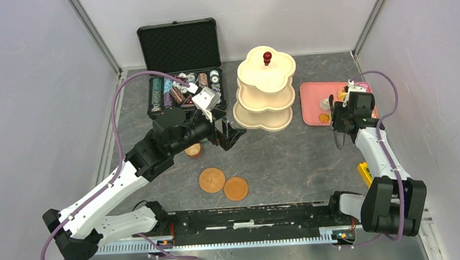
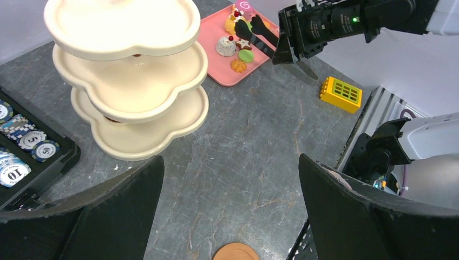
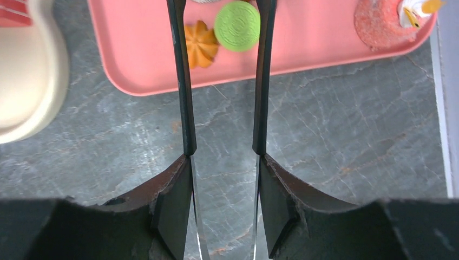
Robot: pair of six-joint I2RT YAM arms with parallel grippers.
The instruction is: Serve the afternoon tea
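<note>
Left pincer (image 2: 230, 168) gapes wide; right pincer (image 3: 223, 162) clamps slim, seemingly plastic black tongs (image 3: 183, 81).

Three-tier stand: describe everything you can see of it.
The three-tier stand is cream, glossy and plastic-looking. It has three flower-shaped trays, widening downward, topped by a red knob. It stands upright on the grey table between the chip case and the pink tray, touching neither. The visible parts of its tiers are bare. The open left gripper hovers in front of it, not touching.
</note>
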